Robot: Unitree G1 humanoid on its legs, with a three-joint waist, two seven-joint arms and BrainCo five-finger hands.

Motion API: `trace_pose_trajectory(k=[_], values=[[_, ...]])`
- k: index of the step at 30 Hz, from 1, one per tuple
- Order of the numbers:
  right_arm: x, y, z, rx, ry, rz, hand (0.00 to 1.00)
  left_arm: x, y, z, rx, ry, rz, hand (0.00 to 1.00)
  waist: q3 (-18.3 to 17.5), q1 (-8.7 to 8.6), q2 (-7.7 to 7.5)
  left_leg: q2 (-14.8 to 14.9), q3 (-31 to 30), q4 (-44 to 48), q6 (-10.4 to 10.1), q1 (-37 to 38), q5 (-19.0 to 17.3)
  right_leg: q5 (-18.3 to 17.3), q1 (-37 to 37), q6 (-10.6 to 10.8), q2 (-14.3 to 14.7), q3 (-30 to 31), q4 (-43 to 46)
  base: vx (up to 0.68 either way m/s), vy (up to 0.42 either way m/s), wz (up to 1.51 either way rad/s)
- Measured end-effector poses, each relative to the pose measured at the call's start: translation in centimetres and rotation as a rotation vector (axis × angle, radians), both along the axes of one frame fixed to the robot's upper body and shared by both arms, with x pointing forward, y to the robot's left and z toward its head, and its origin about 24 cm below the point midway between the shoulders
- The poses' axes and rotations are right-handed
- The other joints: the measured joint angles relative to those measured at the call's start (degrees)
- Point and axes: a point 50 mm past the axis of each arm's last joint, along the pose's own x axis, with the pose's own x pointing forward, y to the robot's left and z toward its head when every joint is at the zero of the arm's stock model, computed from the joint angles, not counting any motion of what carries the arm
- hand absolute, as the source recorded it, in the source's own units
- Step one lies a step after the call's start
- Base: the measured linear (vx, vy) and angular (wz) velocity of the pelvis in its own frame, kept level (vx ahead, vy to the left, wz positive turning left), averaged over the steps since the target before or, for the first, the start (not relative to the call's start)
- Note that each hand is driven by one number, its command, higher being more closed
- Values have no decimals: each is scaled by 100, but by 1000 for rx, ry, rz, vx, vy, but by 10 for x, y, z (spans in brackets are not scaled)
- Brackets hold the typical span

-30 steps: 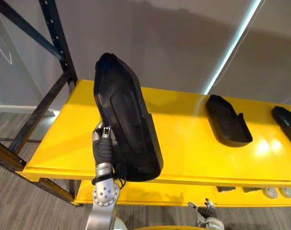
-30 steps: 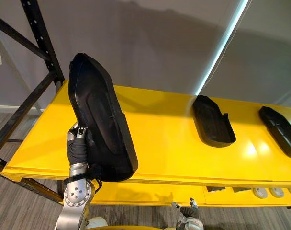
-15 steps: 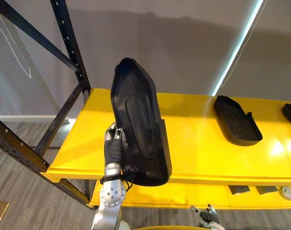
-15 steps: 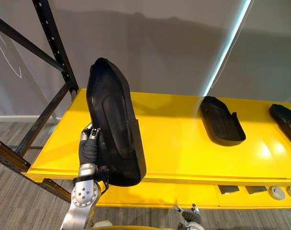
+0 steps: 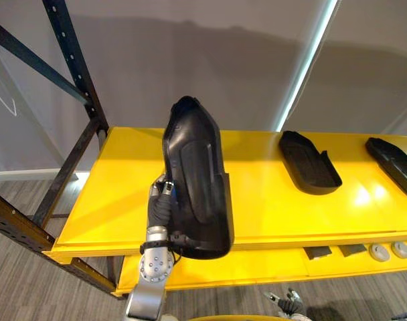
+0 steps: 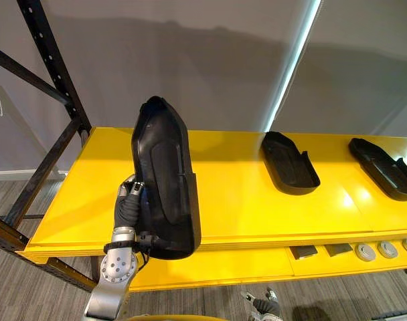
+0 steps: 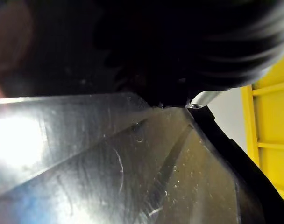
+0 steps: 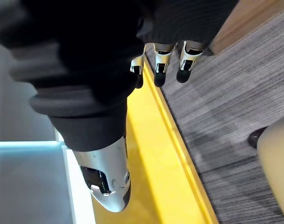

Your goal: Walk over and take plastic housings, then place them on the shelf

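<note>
Leftmost, dark steel rack post [image 5: 73, 67], clear of the work. Just right of it, left hand [image 5: 159, 204] clamped on the lower left edge of a long black plastic housing [image 5: 197, 177]; one fingertip [image 7: 198, 100] shows at the rim in the wrist view. Housing is stood on end, long axis near vertical, hollow side toward the hand, raised over the front left of the yellow metal shelf [image 5: 257, 200]. Judgement: it must tip away from the hand and lie flat on the bare yellow beyond it. Right hand [image 6: 260, 305] hangs low under the shelf edge, fingers [image 8: 160, 63] loose, holding nothing. Farther right, two similar black housings [image 5: 309, 162] [image 5: 394, 166] lie flat, well apart from the held one.
</note>
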Motion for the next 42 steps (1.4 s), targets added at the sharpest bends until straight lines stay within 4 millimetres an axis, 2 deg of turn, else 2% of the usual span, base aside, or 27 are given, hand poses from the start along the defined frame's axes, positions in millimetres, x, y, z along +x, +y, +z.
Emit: trace_pose_trajectory(k=[2,4,10,13,17,22,27,32,40,41,42], values=[[-4,0,-1,7,7,9,0,11,5,3,27,-6,17,100,-6,-48,3,-4,1,-66,-67,-36,49,39,-49,2,11,24,-80,-100,0,-3],[-4,-1,-1,8,6,13,0,18,8,8,55,-22,37,100,-40,-128,12,0,3,-66,-72,-114,76,102,-115,-13,37,47,-140,-49,2,-8],[-2,-1,0,8,1,30,0,44,9,14,98,-25,44,100,-56,-207,-2,-7,39,-58,-54,-152,127,173,-118,-4,59,118,-229,31,10,-7],[3,0,0,10,-9,56,0,56,20,0,121,52,91,100,-80,-288,35,-80,87,-260,-20,-82,250,270,-129,14,61,151,-277,76,-4,-6],[5,0,0,12,-9,61,0,68,36,-18,159,173,140,100,-92,-286,76,-144,169,-727,-17,84,505,445,-198,6,72,275,-355,9,-4,-13],[6,0,0,21,-11,73,0,72,48,-32,173,267,183,100,-90,-296,121,-222,146,-1274,-7,230,885,641,-292,-26,47,279,-426,-54,-10,-3],[7,-2,0,18,-14,75,0,71,59,-41,193,323,222,100,-79,-307,148,-438,127,-2063,-28,480,1343,644,-405,-16,-46,276,-494,-161,-11,-3],[6,-2,0,16,-10,74,0,70,70,-47,210,359,260,100,-66,-314,146,-506,-19,-2248,-44,522,1381,564,-422,27,-56,312,-540,-144,6,1],[6,-3,0,11,-10,82,0,84,79,-41,230,381,285,100,-68,-304,138,-594,-28,-2248,-42,392,1380,527,-479,83,-25,586,-744,-13,10,-5],[6,-2,0,12,-10,81,0,85,79,-40,233,378,285,0,-73,-305,127,-611,-28,-2247,-42,392,1380,527,-477,82,-44,588,-763,63,19,-5],[5,-2,0,13,-9,81,0,88,79,-40,235,381,284,0,-62,-303,107,-637,-44,-2247,-41,392,1380,529,-476,80,-66,587,-769,72,20,-3]])
